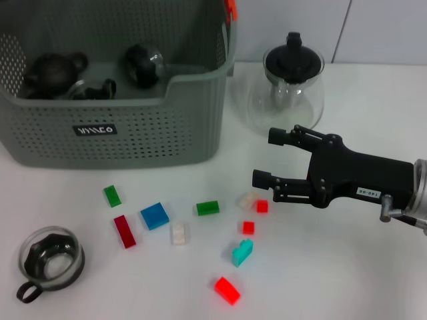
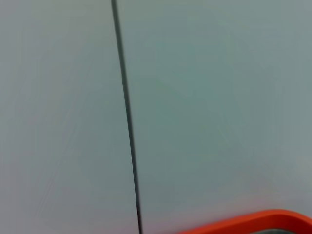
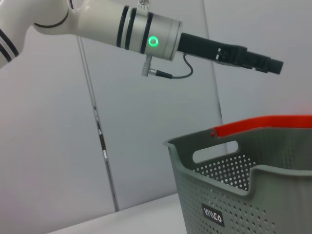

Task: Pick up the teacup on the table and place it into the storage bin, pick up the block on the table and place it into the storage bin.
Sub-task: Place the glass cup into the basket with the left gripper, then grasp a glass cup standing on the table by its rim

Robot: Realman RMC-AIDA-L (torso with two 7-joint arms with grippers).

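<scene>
The right gripper (image 1: 261, 157) reaches in from the right side of the head view — a black, boxy body with two long fingers pointing left. The jaws stand apart, one finger (image 1: 283, 137) farther off, the other nearer, with clear space between them. Behind the black body the arm's wrist (image 1: 420, 193) turns pale grey at the frame's right edge, a small white label on its side.

The left gripper (image 3: 275, 65) shows only in the right wrist view — held high, at the end of a white forearm (image 3: 97, 27) bearing a lit green ring (image 3: 153, 41).
</scene>
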